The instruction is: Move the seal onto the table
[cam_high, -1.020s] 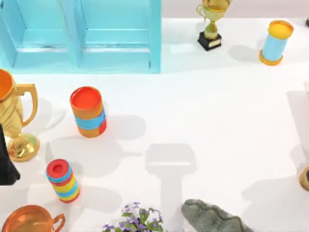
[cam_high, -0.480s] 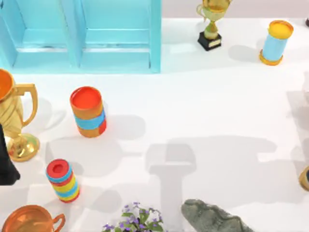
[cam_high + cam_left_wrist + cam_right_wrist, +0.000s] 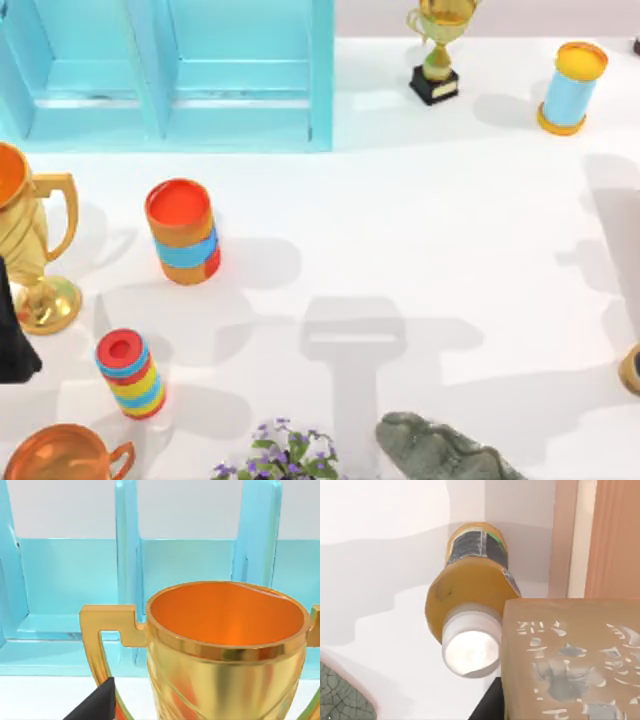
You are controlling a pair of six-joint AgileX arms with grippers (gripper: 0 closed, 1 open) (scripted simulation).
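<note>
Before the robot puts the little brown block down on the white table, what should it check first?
1. Brown block held firmly by the right gripper beside it: cannot tell.
2. Brown block already resting on the table: cannot tell.
3. Bare white room on the table's right half: ok.
4. Orange bottle sits close to the brown block and might get bumped: not ok.
5. Left gripper parked at the table's left by the gold trophy, out of the way: ok.
</note>
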